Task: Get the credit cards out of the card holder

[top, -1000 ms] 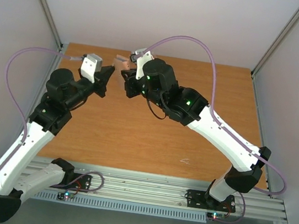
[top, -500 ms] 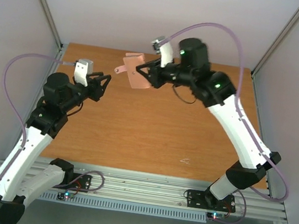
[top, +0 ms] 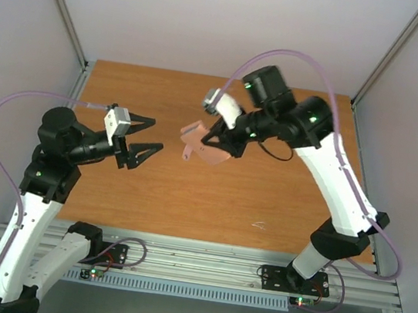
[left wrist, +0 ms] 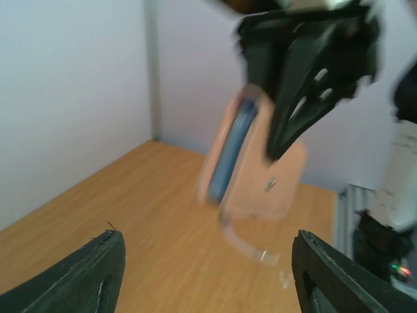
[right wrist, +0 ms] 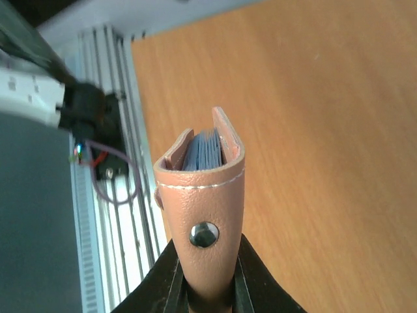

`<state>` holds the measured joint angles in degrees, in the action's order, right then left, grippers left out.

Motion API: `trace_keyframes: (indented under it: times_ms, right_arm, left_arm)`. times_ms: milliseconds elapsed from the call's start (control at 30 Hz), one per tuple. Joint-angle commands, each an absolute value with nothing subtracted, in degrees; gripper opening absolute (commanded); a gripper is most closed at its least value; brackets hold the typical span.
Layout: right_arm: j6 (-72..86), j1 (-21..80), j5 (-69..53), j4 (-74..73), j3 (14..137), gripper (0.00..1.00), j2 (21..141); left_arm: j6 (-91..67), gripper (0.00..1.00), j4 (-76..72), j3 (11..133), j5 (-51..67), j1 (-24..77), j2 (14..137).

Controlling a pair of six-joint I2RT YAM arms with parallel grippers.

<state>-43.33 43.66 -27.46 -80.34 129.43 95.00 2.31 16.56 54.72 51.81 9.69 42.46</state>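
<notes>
Since the earlier frames, the right arm has carried the dusty pink, stitched, leather-look folding card holder point(top: 198, 137) from the far middle of the table towards its centre. The left arm has moved towards the near edge of the table, and its jaws have gone from together to apart.

1. Card holder. I see it held off the surface, above the middle of the table. In the right wrist view the card holder point(right wrist: 205, 195) stands with its open edge in view, and a round metal snap stud point(right wrist: 204, 235) on the stitched leather below it. Thin blue-grey layers point(right wrist: 203, 151) show between its two covers; I cannot tell cards from lining. In the left wrist view the card holder point(left wrist: 260, 173) is blurred, with a blue edge point(left wrist: 228, 153) along its open side and a pink strap tab point(left wrist: 251, 242) hanging below.

2. Right gripper point(top: 223, 141). The two black fingers point(right wrist: 251, 287) are clamped on the lower part of the card holder, one on each cover.

3. Left gripper point(top: 157, 134). The jaws stand wide apart and hold nothing. It points right at the card holder, near it but not touching. Both black fingertips point(left wrist: 91, 274) frame the bottom of its own view.

4. Surroundings. The orange-brown wooden table point(top: 265, 203) lies below, with a ribbed aluminium rail point(top: 202, 263) along its near edge. A purple cable point(top: 285, 57) loops above the right arm.
</notes>
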Motion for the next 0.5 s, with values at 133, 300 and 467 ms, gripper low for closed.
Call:
trace_keyframes:
  times_ms: [133,300,467]
  right_arm:
    - [-55.4,55.4,-20.6,-82.8,128.2,0.06,98.0]
    - [-58.2,57.5,-22.0,-80.7,128.5,0.05,97.7]
    - [-60.3,57.8,-22.4,-80.1,128.4,0.04,97.4]
  left_arm:
    - [27.5,0.73,43.9,63.3,63.3,16.8,46.8]
    - [36.0,0.54,50.8,64.5,58.7,19.0,48.7]
    - [31.8,0.07,43.3,64.3,60.7,19.6,49.1]
